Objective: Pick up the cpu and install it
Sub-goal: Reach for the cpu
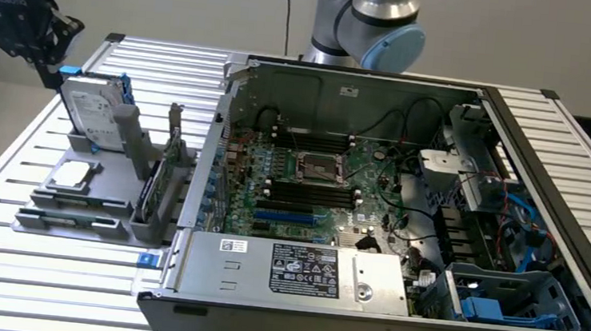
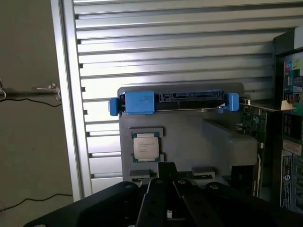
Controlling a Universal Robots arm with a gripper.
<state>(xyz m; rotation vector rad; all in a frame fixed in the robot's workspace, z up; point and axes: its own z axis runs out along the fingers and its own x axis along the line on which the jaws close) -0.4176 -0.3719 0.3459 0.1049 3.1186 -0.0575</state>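
The cpu [image 1: 75, 174], a small flat square chip with a silver top, lies in a recess of the grey holder [image 1: 108, 225] at the exterior view's left, outside the computer case. In the wrist view the cpu [image 2: 146, 146] sits just beyond my fingertips. My gripper [image 1: 39, 55] hangs well above the holder, in front of the upright hard drive [image 1: 97, 112], and nothing is in it. Its dark fingers meet in the wrist view, so the gripper [image 2: 167, 171] is shut. The empty cpu socket [image 1: 317, 167] is in the middle of the motherboard.
The open computer case [image 1: 554, 140] fills the table's middle and right, with cables, memory slots and a power supply [image 1: 297, 270] at the front. The hard drive's blue bracket [image 2: 139, 101] and a green card [image 1: 173, 155] stand upright in the holder. The slatted table [image 1: 38, 287] surrounds it.
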